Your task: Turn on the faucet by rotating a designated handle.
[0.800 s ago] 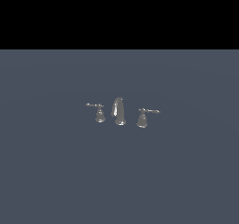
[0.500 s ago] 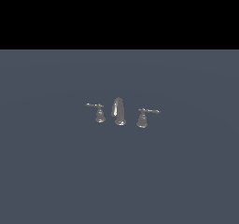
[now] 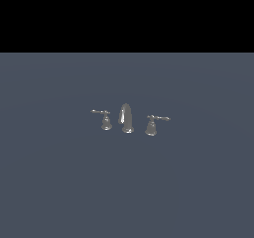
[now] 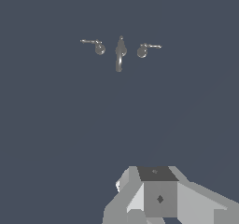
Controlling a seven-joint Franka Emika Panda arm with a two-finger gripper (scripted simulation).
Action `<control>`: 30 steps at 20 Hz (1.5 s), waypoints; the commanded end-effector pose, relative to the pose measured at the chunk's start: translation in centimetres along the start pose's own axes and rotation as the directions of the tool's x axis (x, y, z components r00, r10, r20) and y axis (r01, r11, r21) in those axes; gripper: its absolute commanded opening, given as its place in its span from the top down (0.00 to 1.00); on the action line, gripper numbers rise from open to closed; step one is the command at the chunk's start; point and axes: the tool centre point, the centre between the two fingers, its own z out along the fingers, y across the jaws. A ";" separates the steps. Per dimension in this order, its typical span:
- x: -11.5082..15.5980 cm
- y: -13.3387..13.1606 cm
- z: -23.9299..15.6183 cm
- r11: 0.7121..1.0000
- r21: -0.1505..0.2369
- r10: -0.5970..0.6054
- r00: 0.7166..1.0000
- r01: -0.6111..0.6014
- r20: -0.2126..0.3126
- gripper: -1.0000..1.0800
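The faucet is a tiny chrome three-piece set on the grey floor in the middle of the exterior view. Its curved spout stands in the centre. The handle, with the thicker knob-tipped lever pointing to the exterior view's right, stands on its bell base beside the spout. The smaller handle with a thin straight lever is on the other side. The wrist view shows the faucet, the handle and the smaller handle from above and far off. Only a grey blocky part of my gripper shows there; its jaws are unclear.
A flat dark grey floor surrounds the faucet in both views. The background above it in the exterior view is black. The arm does not show in the exterior view.
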 end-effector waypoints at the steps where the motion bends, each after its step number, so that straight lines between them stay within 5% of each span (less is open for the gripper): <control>1: 0.8 -0.4 1.1 0.999 0.001 0.046 0.999 -0.046 -0.001 1.00; 8: 4.2 -1.7 5.1 0.976 0.005 0.218 0.976 -0.218 -0.004 1.00; 15: 8.1 -2.4 9.4 0.919 0.010 0.395 0.919 -0.395 -0.007 1.00; 22: 12.2 -2.3 13.7 0.830 0.016 0.558 0.830 -0.558 -0.009 1.00; 30: 16.7 -1.4 18.5 0.695 0.022 0.719 0.695 -0.719 -0.010 1.00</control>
